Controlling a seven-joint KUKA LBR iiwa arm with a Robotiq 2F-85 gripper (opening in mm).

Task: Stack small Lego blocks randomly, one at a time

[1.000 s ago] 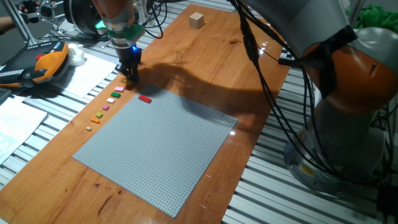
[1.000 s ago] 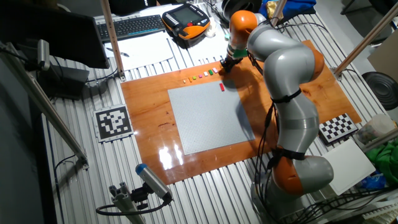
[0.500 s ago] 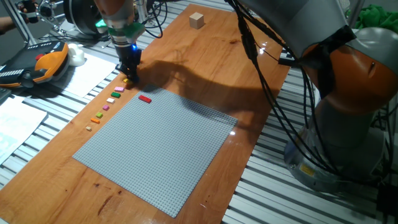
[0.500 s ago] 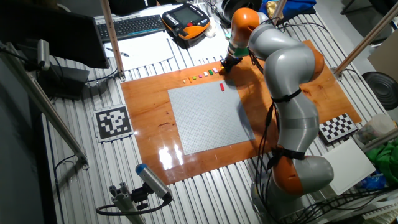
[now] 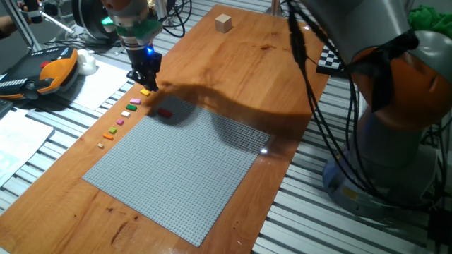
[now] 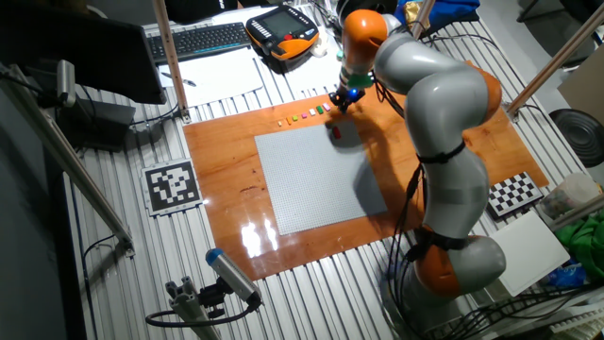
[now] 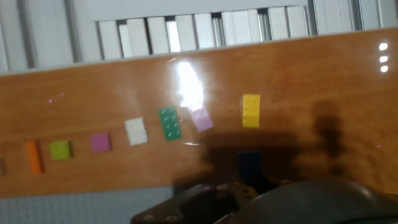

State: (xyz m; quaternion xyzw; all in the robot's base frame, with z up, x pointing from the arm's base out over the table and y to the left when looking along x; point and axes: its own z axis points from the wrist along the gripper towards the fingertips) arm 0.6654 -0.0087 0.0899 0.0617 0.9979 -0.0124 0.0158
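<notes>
The gripper point(image 5: 145, 77) hangs just above the wooden table point(image 5: 240, 63), over the yellow block point(image 5: 145, 92); its fingers are holding a dark blue brick. The small Lego blocks point(image 7: 171, 123) lie in a row along the baseplate point(image 5: 176, 173), with a red block point(image 5: 164, 113) on the plate itself

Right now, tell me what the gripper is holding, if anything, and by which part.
A dark blue brick. It shows in shadow between the gripper's fingers; by which part it is clamped is unclear.
</notes>
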